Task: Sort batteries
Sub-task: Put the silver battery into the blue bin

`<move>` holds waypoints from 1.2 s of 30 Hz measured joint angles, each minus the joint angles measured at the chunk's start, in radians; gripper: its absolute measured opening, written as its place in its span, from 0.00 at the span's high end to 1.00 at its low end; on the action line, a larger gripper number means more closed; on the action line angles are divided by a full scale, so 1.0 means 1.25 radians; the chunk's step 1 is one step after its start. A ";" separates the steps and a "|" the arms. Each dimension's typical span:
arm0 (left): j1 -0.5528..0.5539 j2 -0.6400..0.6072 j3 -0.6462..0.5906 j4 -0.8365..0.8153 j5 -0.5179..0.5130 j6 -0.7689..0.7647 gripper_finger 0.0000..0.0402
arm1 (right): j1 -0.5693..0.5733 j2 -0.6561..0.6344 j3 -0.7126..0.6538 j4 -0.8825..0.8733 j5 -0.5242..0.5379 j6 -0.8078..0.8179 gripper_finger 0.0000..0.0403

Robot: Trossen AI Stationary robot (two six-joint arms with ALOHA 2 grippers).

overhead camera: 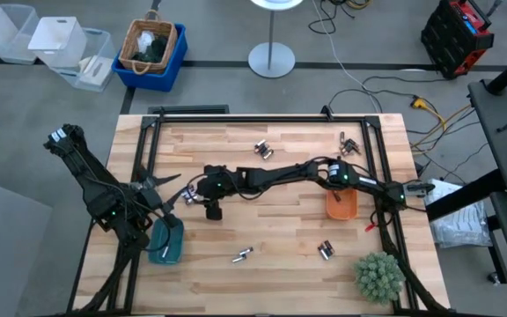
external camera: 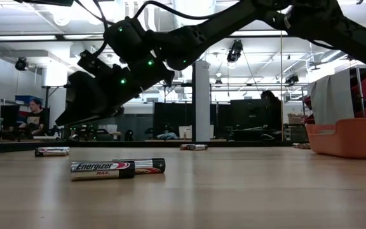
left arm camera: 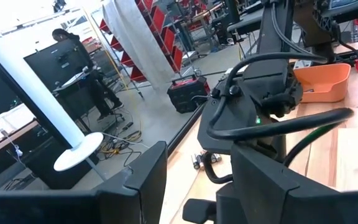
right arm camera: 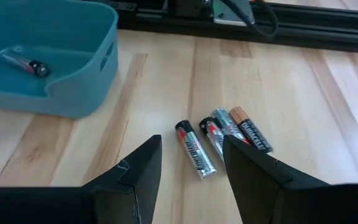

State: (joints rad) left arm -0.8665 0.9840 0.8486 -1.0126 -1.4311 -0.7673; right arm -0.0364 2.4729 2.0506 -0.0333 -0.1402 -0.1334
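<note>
The right gripper point(right arm camera: 188, 180) hangs with fingers parted and empty over four batteries point(right arm camera: 219, 143) lying beside the teal tray point(right arm camera: 73, 93), which holds one battery point(right arm camera: 23, 62). The left gripper point(overhead camera: 167, 195) waits near that tray, fingers spread, empty. An orange tray point(overhead camera: 341, 207) sits on the table's right side.
</note>
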 joint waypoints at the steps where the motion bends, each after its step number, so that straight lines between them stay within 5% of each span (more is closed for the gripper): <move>1: 0.000 0.000 0.000 0.000 0.000 0.000 0.61 | 0.002 0.000 0.000 0.005 0.000 -0.003 0.59; 36: 0.000 0.000 0.000 0.001 -0.064 0.006 0.61 | 0.015 0.000 -0.120 0.239 0.009 -0.034 0.62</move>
State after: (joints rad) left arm -0.8665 0.9840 0.8486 -1.0112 -1.5112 -0.7597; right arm -0.0177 2.4729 1.9009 0.2658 -0.1284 -0.1761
